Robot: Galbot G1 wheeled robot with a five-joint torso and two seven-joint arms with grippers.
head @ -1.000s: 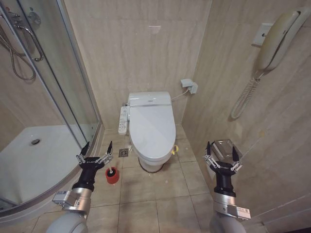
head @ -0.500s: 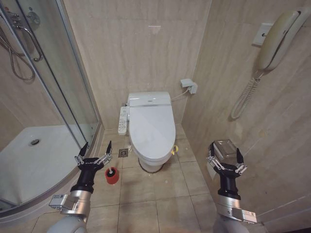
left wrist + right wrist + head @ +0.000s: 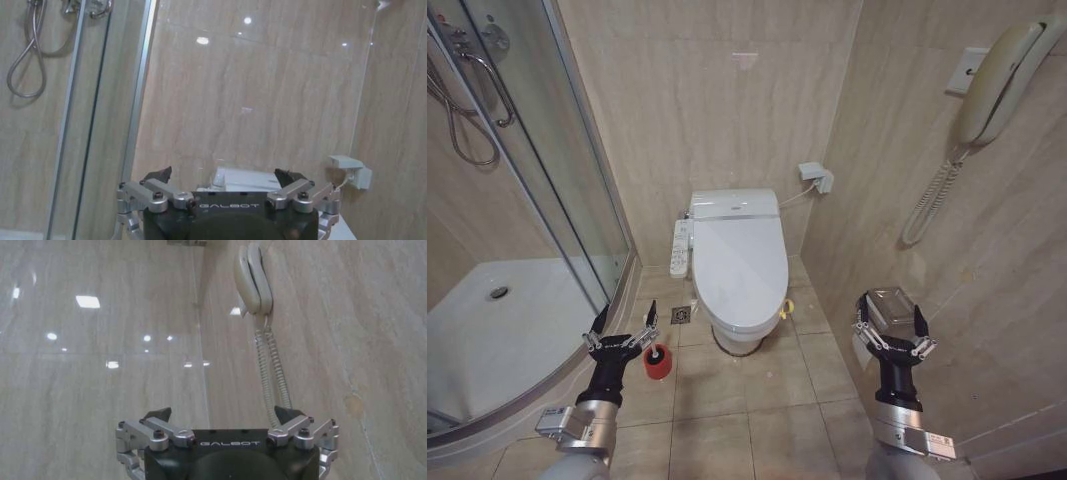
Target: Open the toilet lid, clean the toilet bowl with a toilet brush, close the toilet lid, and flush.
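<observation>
Toilet lid (image 3: 740, 262) lay shut over the seat, at about 12 o'clock from the robot and against the far tiled wall (image 3: 717, 100). A small yellow cord loop (image 3: 787, 309) showed at the lid's edge, toward 3 o'clock of the toilet. A red holder (image 3: 658, 362) with the black head of the toilet brush (image 3: 657, 352) in it stood on the floor near the toilet's base, toward 8 o'clock of it.

Left end effector (image 3: 621, 326) hung at roughly 10 o'clock, beside the shower tray (image 3: 487, 340) and just to the 9 o'clock side of the holder, its fingers spread wide with nothing between them. Right end effector (image 3: 893, 326) hung at roughly 2 o'clock near the side wall, below the wall phone (image 3: 1002, 70), fingers likewise spread wide and empty. In the left wrist view the end effector (image 3: 227, 176) pointed toward the back of the toilet; in the right wrist view the end effector (image 3: 223, 415) faced the phone (image 3: 255, 282) and its coiled cord.
</observation>
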